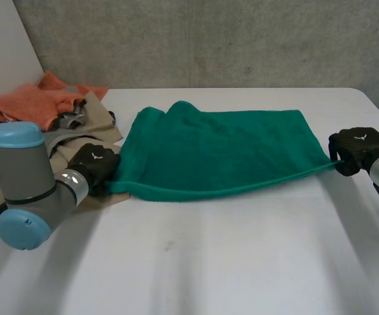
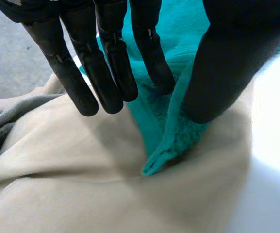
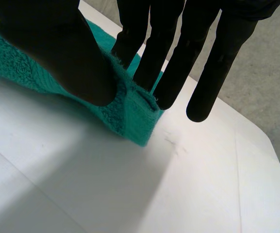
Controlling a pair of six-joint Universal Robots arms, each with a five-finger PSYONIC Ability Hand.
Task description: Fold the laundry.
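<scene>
Our left hand (image 1: 94, 164) and right hand (image 1: 355, 149) each pinch a near corner of the green towel (image 1: 215, 147), spread across the table's (image 1: 242, 262) middle. The beige cloth (image 2: 81, 170) under the left corner could snag and lift too.

Fluffy green terry towel (image 1: 215, 147), smooth beige cloth (image 2: 81, 174), matt white table (image 1: 242, 262), glossy black fingers (image 2: 113, 68), rough grey wall (image 1: 242, 39)
</scene>
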